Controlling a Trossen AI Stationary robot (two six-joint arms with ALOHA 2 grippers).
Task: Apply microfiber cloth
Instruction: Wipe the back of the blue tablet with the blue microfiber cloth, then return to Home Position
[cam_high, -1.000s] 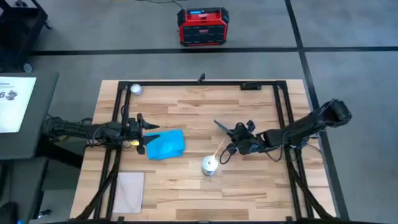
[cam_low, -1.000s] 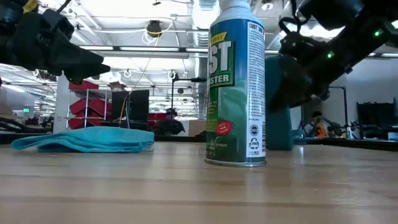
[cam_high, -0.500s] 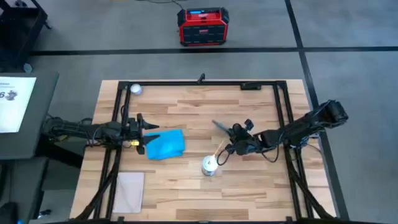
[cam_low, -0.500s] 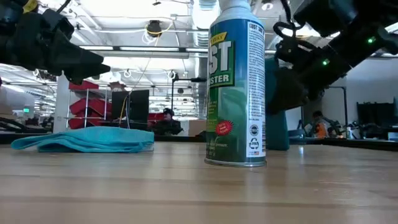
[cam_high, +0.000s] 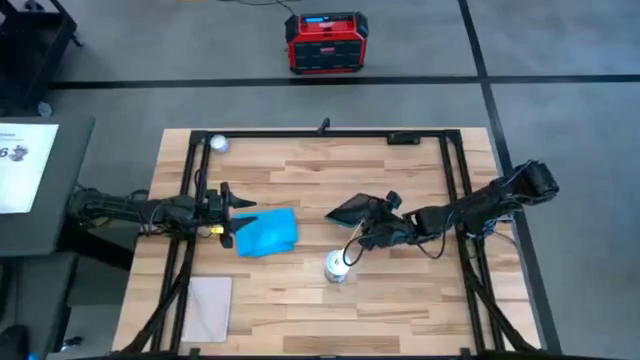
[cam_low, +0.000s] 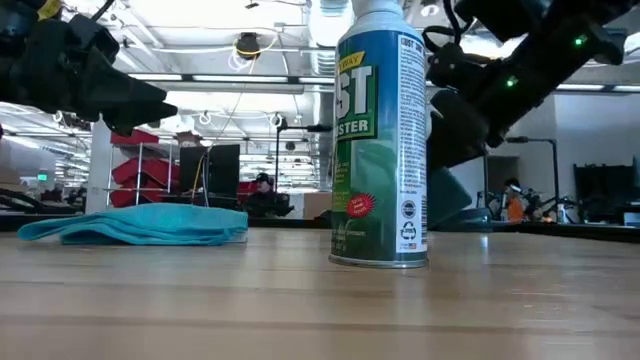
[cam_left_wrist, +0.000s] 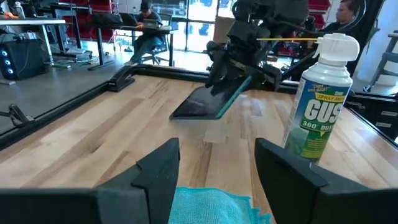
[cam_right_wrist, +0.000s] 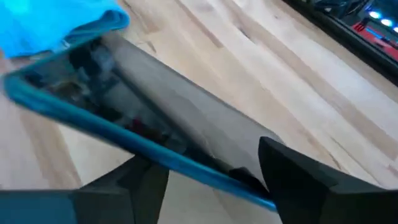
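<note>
A spray can stood upright on the wooden tabletop near 6 o'clock. A tilted dark tablet hung above centre. A pale sheet lay at 8 o'clock. A red box sat on the floor at 12.

My counter is pale wood planks, with a black frame running round its edges. Dead centre, a touch toward 6 o'clock, stands the spray can, upright on the boards. Out at 9 o'clock lies the microfiber cloth, a rumpled sky-blue heap, flat on the wood and well apart from the can. Down at 7 o'clock rests a pale grey sheet, lying flat. Up at 11 o'clock, a small white ball sits in the corner.
</note>
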